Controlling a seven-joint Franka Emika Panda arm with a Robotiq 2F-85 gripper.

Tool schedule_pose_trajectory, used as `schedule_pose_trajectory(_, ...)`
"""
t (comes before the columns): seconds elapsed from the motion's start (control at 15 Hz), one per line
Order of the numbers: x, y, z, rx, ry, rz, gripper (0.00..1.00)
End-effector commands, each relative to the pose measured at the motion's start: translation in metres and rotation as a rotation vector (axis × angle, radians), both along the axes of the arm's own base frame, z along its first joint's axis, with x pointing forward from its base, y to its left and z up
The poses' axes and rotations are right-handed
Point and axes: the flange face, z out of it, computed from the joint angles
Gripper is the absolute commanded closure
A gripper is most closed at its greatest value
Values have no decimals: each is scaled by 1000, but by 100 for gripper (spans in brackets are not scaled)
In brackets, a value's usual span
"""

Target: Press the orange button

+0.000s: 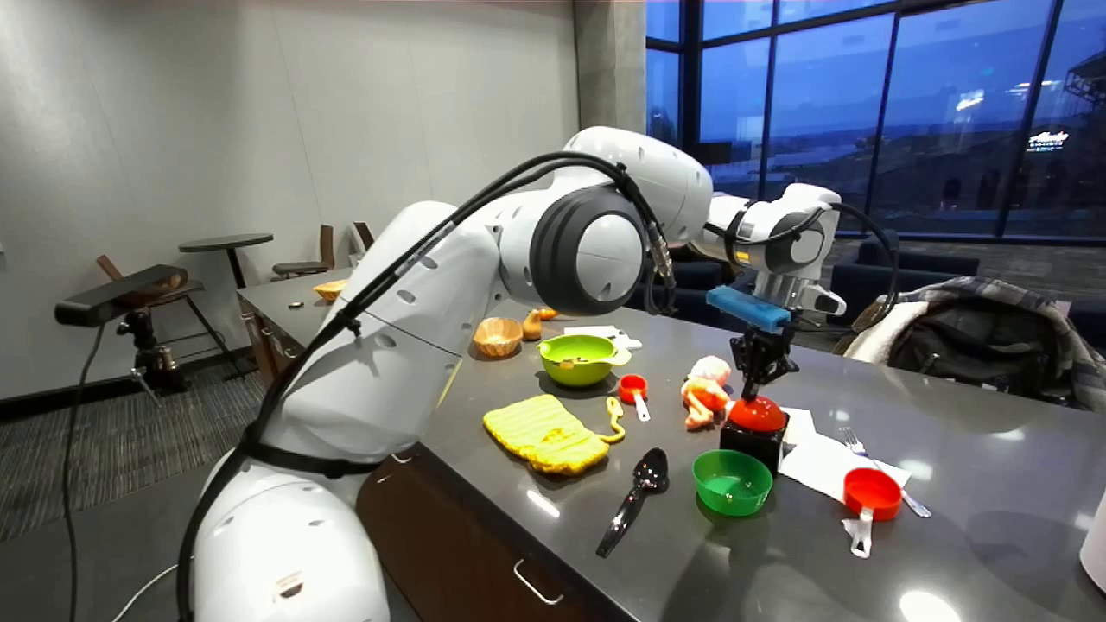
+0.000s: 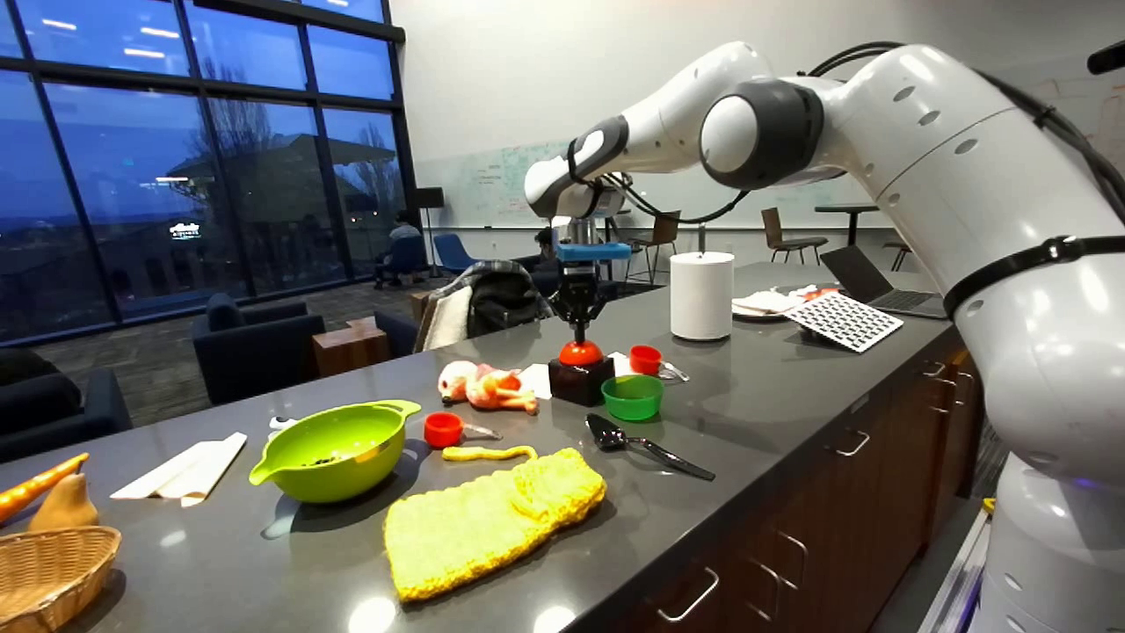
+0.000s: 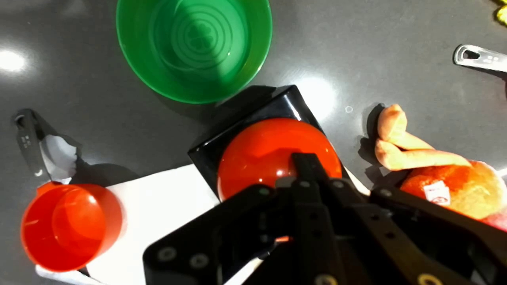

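The orange-red dome button (image 1: 760, 417) sits on a black square base (image 1: 750, 449) on the dark counter. It also shows in an exterior view (image 2: 578, 355) and in the wrist view (image 3: 257, 154). My gripper (image 1: 750, 394) points straight down over the dome, with its fingers together and nothing between them. In both exterior views the fingertips (image 2: 579, 336) appear to touch the top of the dome. In the wrist view the closed fingertips (image 3: 305, 158) overlap the dome's right part and hide some of it. I cannot tell whether the dome is pushed down.
A green cup (image 1: 733, 494) stands right beside the base. A pink-orange plush toy (image 1: 707, 397) lies on its other side. A red measuring cup (image 3: 71, 225) and white paper (image 3: 158, 209) are close by. A black spoon (image 1: 635, 499) and yellow knitted cloth (image 2: 492, 523) lie nearer the arm.
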Motion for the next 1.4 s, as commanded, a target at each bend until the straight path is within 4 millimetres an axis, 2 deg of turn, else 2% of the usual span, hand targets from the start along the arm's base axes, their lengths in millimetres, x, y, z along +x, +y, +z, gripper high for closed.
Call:
schedule_pose_trajectory(0.0,2,0,9,11,-17,15,100)
schedule_pose_trajectory(0.67,-1,3,62,-33,-106,39,100)
schedule_pose_trajectory(0.93,-21,8,94,-76,-133,42,100)
schedule_pose_trajectory(1.33,-66,22,139,-91,-164,46,100)
